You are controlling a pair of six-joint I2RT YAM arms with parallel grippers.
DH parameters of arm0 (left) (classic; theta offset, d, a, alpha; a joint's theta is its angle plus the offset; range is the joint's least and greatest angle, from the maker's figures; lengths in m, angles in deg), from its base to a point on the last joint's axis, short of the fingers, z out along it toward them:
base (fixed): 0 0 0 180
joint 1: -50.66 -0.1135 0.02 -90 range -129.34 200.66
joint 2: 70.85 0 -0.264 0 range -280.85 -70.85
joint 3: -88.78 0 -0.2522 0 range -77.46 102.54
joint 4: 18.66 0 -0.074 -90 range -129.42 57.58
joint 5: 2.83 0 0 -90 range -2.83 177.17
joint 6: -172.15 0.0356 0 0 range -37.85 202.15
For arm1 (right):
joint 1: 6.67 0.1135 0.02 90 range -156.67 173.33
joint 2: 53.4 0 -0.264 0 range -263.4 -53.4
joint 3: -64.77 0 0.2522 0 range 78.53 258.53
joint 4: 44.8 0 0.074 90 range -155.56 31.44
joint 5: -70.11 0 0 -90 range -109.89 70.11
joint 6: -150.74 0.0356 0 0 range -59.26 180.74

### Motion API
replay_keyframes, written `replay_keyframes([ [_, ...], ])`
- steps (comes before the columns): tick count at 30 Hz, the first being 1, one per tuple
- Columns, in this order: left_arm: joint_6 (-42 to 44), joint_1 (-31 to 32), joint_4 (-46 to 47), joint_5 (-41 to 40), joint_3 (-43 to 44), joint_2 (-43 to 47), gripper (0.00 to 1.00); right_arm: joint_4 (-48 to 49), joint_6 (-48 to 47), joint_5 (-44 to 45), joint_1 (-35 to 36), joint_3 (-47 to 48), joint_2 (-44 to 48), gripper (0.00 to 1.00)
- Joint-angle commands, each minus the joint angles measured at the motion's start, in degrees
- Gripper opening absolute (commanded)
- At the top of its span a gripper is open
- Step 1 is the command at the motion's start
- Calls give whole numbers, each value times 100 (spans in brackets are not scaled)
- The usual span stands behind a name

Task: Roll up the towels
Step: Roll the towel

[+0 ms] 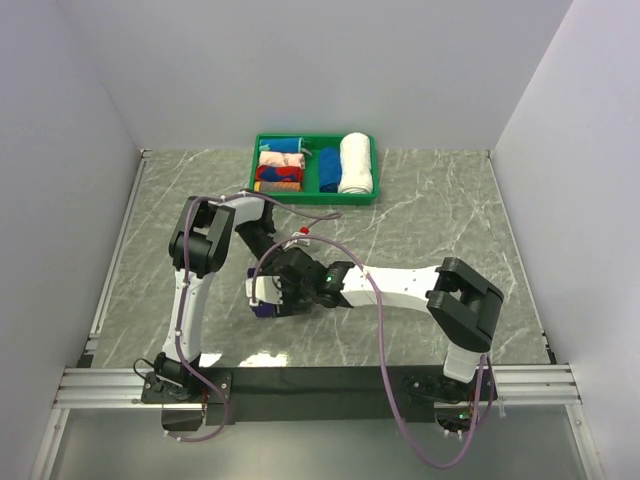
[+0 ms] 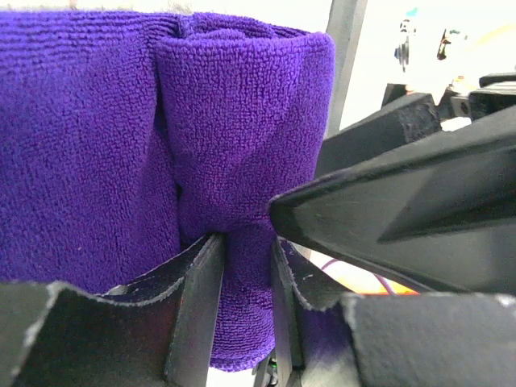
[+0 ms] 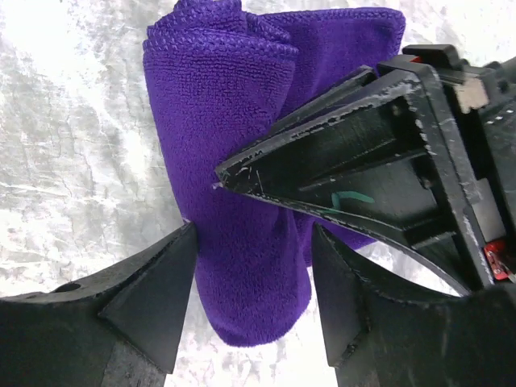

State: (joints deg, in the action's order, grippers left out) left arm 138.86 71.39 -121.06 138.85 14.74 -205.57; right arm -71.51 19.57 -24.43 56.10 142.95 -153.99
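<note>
- The purple towel point(image 3: 234, 161) lies partly rolled on the table point(image 3: 64, 161), left of centre, with both grippers meeting on it
- Its long axis runs straight away from the right gripper point(image 3: 254, 242), whose jaws stand wide astride the roll; whether they press it I cannot tell
- The left gripper point(image 2: 246, 250), jaws nearly closed, pinches a fold of the roll
- Neither arm is nearer, so letting go cleanly probably matters next

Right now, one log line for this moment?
deep-purple soft cloth towel: partly rolled | left gripper: pinching the roll | right gripper: astride the roll, grip unclear
</note>
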Motion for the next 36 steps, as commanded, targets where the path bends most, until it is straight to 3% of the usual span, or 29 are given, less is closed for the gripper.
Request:
replay_keyframes([
  [1,499,36,1323,-1178,-264,-222,36,354,-251,190,-1,-132,-56,64],
  [9,455,-157,1385,-1055,-256,-108,39,-496,-383,-547,-1,26,-417,58],
  [11,394,-210,1481,-993,-229,-29,39,-725,-366,-802,-1,131,-539,50],
  [12,376,-262,1507,-985,-220,6,40,-918,-305,-882,-10,175,-583,44],
  [13,341,-297,1525,-941,-203,41,41,-1024,-269,-1013,-10,228,-636,27],
  [15,350,-446,1516,-836,-142,217,44,-1331,-111,-1145,-27,386,-794,13],
  [16,315,-525,1499,-705,-106,400,46,-1446,-15,-1224,-27,456,-847,0],
  [21,192,-1464,1158,-160,359,859,48,-2568,1057,-1760,-89,1343,-1453,0],
  [28,-80,-3047,1085,851,580,1403,53,-2958,2822,-2955,-509,2074,-2121,0],
  [32,41,-3934,1209,1055,81,2000,54,-3108,3062,-3676,-1028,2478,-2789,0],
  [36,576,-4191,1410,520,-868,2914,55,-3547,3018,-4133,-1363,2900,-3343,0],
])
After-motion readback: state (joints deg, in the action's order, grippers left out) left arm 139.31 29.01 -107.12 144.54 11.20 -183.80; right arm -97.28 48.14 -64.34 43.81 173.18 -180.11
